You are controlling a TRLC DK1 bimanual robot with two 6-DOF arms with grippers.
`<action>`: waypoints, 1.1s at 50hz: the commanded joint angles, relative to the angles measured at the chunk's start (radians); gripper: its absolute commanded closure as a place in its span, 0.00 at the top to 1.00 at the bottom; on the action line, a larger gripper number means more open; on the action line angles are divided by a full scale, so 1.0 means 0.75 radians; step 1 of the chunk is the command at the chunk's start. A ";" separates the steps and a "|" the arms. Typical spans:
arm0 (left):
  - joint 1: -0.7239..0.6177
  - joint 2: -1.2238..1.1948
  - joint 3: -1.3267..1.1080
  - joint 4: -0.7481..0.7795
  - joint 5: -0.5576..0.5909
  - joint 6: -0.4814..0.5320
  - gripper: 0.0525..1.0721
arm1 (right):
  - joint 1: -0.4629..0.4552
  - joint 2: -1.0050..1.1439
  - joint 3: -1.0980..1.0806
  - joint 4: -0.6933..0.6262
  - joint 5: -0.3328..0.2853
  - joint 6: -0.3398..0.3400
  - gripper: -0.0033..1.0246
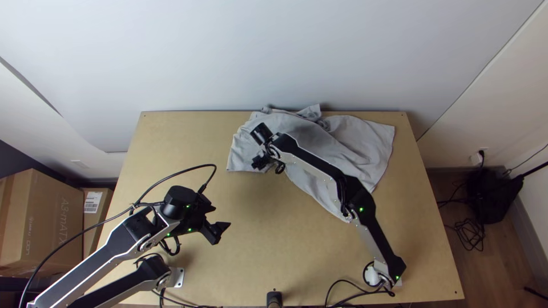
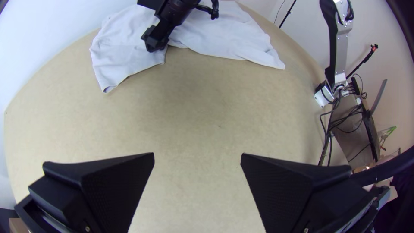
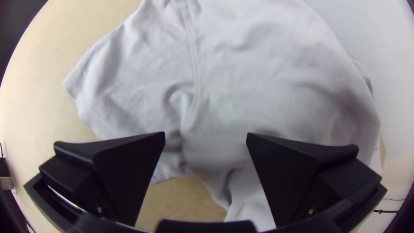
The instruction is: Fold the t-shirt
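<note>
Left gripper (image 1: 221, 217): fingers wide apart, holding nothing, over the left half of the table (image 1: 260, 234), well apart from the cloth.
Right gripper (image 1: 260, 163): fingers wide apart, over the left part of the cloth, grasping none of it; whether they touch it, I cannot tell.
T-shirt (image 1: 365, 142): grey, unevenly spread and creased, along the far edge from the middle towards the right corner; bunched at the far edge, with a tapering part pointing towards the near side.
In the way: right arm (image 1: 317, 165), crossing above the shirt from the near right and hiding a strip of it from the top view.
Left arm (image 1: 114, 245): over the near left of the table, a black cable (image 1: 177, 173) looping above it.
Near edge: a small black post (image 1: 274, 298), with thin cables (image 1: 354, 296) to its right.
Beside the table: cardboard boxes (image 1: 51, 217) at left; tangled cables (image 1: 471, 231) on the floor at right.
</note>
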 commanded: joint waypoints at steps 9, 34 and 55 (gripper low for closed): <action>-0.044 0.010 0.019 0.030 0.012 0.025 0.95 | -0.077 0.028 -0.049 0.113 0.114 -0.027 0.03; -0.209 0.499 0.178 0.437 0.053 -0.208 0.95 | -0.282 -0.138 -0.182 0.158 0.134 0.057 0.03; -0.332 1.028 0.313 0.905 0.204 -0.787 0.95 | -0.410 -0.514 -0.663 0.367 0.142 0.081 0.02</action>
